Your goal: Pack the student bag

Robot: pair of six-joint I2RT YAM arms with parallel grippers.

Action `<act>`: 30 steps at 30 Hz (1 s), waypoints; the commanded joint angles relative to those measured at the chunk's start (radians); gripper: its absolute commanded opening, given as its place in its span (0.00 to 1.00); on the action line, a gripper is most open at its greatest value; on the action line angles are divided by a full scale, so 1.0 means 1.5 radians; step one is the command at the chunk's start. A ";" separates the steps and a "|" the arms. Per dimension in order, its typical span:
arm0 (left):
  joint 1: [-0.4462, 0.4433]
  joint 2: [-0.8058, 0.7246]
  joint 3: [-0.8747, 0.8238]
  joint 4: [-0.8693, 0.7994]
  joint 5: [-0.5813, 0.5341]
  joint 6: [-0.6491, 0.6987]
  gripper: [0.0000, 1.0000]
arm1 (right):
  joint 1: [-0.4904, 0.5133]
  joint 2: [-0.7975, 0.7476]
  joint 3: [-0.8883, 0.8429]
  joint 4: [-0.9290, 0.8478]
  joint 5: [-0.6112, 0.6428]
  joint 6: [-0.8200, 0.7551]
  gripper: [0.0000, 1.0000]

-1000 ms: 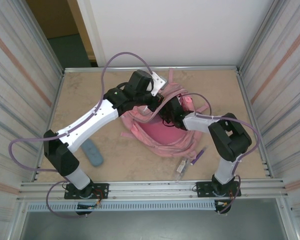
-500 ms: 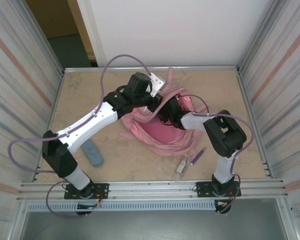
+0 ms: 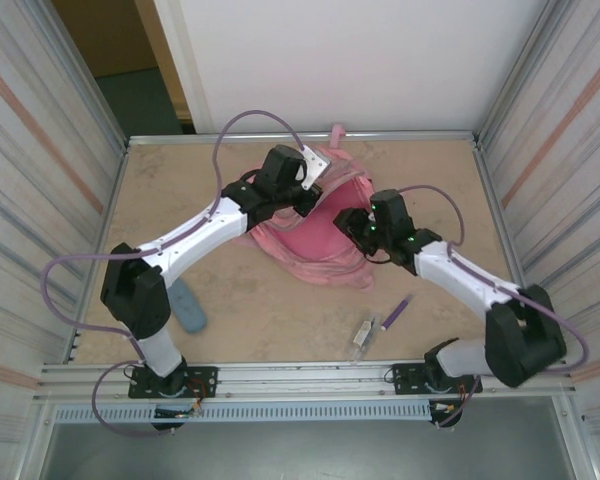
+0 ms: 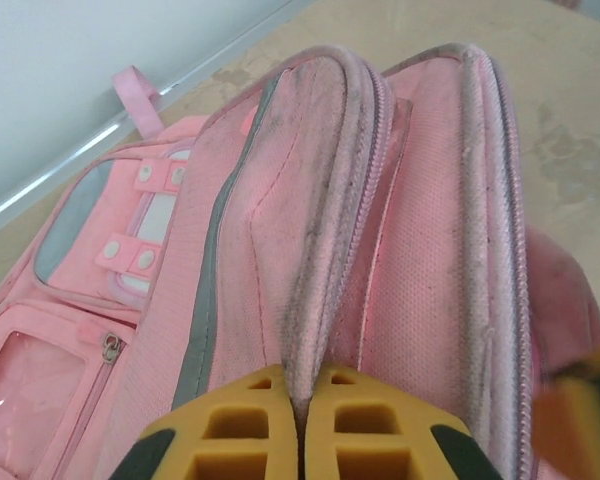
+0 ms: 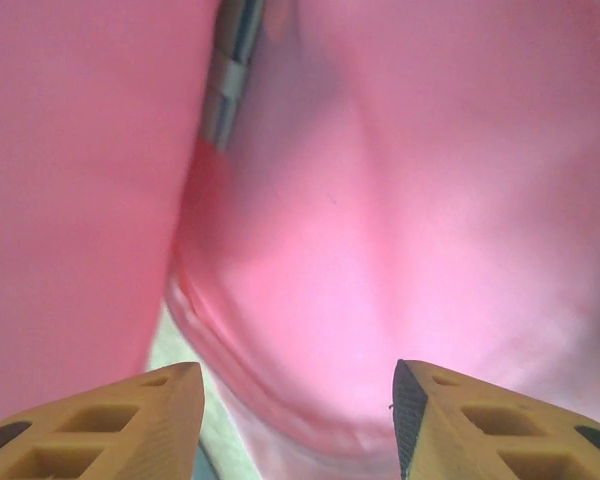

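At the upper rim of the student bag [image 3: 320,245], the left end effector [image 4: 298,385] is pinching the zip edge with its fingers pressed together and is holding the mouth open. The bag is lying on the desk [image 3: 450,180] between the two arms. At the right side of its mouth, the right end effector [image 5: 292,372] is hovering with its fingers spread, gripping nothing.

Probably the next item is being fetched. The left arm should hold the rim high and steady, and the right should avoid catching the lining.

Inside the bag, a grey stick-like thing [image 5: 235,60] is showing, too blurred to identify. Near the bag's front, beside a purple pen [image 3: 397,312], a small clear object [image 3: 361,337] is hard to make out.
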 commanded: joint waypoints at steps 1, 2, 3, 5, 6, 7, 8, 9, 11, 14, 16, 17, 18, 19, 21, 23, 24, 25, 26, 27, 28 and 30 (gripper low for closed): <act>0.006 0.003 -0.012 0.028 -0.035 0.078 0.00 | -0.012 -0.069 -0.023 -0.182 0.013 -0.099 0.53; 0.005 0.005 -0.020 0.023 -0.048 0.082 0.00 | -0.012 -0.089 -0.021 -0.219 0.020 -0.126 0.53; 0.006 0.009 -0.029 0.023 -0.063 0.079 0.00 | -0.010 -0.106 -0.017 -0.253 0.033 -0.151 0.53; 0.006 0.012 -0.056 0.031 -0.085 0.069 0.00 | 0.003 -0.136 -0.010 -0.306 0.074 -0.199 0.53; 0.006 0.012 -0.065 0.031 -0.083 0.058 0.00 | 0.009 -0.147 -0.007 -0.329 0.099 -0.213 0.53; 0.005 0.008 -0.072 0.024 -0.076 0.043 0.03 | 0.014 -0.159 -0.001 -0.347 0.120 -0.227 0.54; 0.006 0.004 -0.073 0.010 -0.062 0.027 0.13 | 0.017 -0.168 0.005 -0.360 0.129 -0.241 0.54; 0.006 -0.001 -0.072 -0.006 -0.048 0.014 0.26 | 0.019 -0.174 0.013 -0.366 0.132 -0.252 0.54; 0.006 -0.019 -0.071 -0.042 -0.015 -0.014 0.42 | 0.023 -0.180 0.028 -0.365 0.143 -0.280 0.54; 0.005 -0.063 -0.082 -0.082 -0.025 -0.082 0.46 | 0.028 -0.172 0.054 -0.351 0.169 -0.313 0.54; 0.005 -0.103 -0.100 -0.106 -0.035 -0.126 0.51 | 0.030 -0.158 0.076 -0.344 0.179 -0.334 0.54; 0.005 -0.127 -0.117 -0.120 -0.047 -0.151 0.54 | 0.036 -0.149 0.089 -0.338 0.188 -0.346 0.54; 0.006 -0.150 -0.132 -0.132 -0.058 -0.171 0.56 | 0.043 -0.142 0.100 -0.333 0.197 -0.362 0.54; 0.007 -0.176 -0.151 -0.150 -0.070 -0.192 0.61 | 0.055 -0.134 0.110 -0.326 0.214 -0.380 0.54; 0.016 -0.229 -0.184 -0.186 -0.100 -0.251 0.72 | 0.080 -0.120 0.125 -0.311 0.252 -0.411 0.55; 0.054 -0.281 -0.214 -0.254 -0.100 -0.356 0.85 | 0.093 -0.102 0.137 -0.290 0.269 -0.428 0.55; 0.080 -0.302 -0.229 -0.290 -0.088 -0.409 0.97 | 0.094 -0.094 0.143 -0.280 0.264 -0.430 0.55; 0.119 -0.324 -0.249 -0.323 -0.060 -0.448 0.99 | 0.094 -0.085 0.148 -0.267 0.254 -0.430 0.55; 0.162 -0.344 -0.280 -0.340 -0.012 -0.464 0.99 | 0.094 -0.077 0.151 -0.252 0.242 -0.431 0.55; 0.202 -0.361 -0.309 -0.348 0.024 -0.476 0.99 | 0.096 -0.070 0.152 -0.238 0.233 -0.432 0.55; 0.238 -0.378 -0.341 -0.362 0.044 -0.487 0.99 | 0.097 -0.064 0.151 -0.222 0.225 -0.433 0.55; 0.257 -0.398 -0.375 -0.412 -0.007 -0.510 0.99 | 0.099 -0.056 0.152 -0.198 0.215 -0.432 0.56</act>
